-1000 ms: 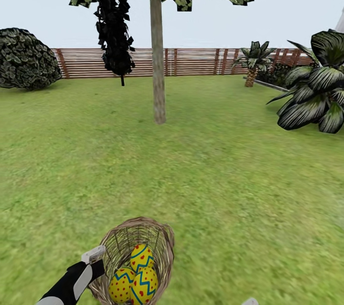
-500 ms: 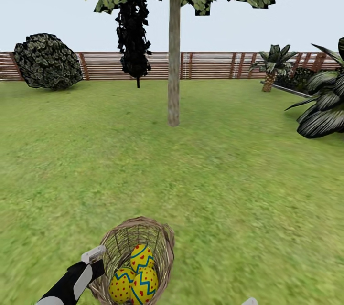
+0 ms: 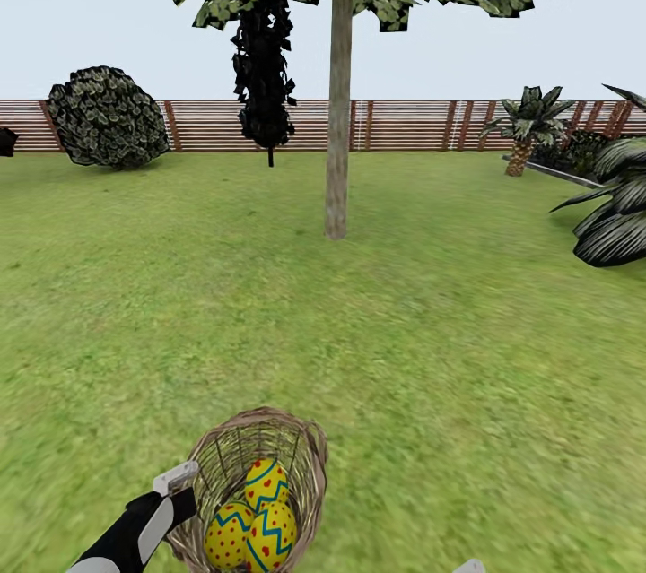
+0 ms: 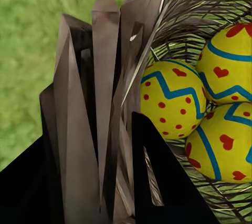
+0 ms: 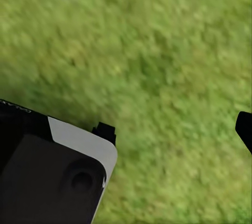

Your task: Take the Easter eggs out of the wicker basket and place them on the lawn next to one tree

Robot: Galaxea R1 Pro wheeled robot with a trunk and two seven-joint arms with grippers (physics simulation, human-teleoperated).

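Fingers [image 4: 105,108] of the left gripper [image 3: 184,488] are pinching the near-left rim of the wicker basket [image 3: 305,456], one finger sitting outside the weave and the other inside it, with the woven wall squeezed between them in the left wrist view. That basket [image 4: 210,3] is hanging low in the head view, close in front of the robot, tipping slightly so that its round mouth is facing up and toward the camera. Three Easter eggs [image 3: 266,481] are lying inside it, all yellow with blue zigzag bands and red dots or hearts, packed together and touching one another; the top egg is standing roughly upright with its narrow end up, while the two lower eggs [image 3: 228,535] are leaning side by side beneath it. In the left wrist view the eggs [image 4: 170,105] are showing just beside the inner finger. The right gripper [image 3: 470,567] is peeking in at the bottom edge of the head view, and I cannot tell how far its fingers are spread; its wrist camera is looking down at the lawn [image 5: 157,50]. Grass is stretching ahead to one tree [image 3: 337,134] with a straight pale trunk, well apart from the basket. Beyond it a dark narrow tree [image 3: 263,80], one round bush [image 3: 108,117] and a slatted wooden fence [image 3: 422,125] are standing.
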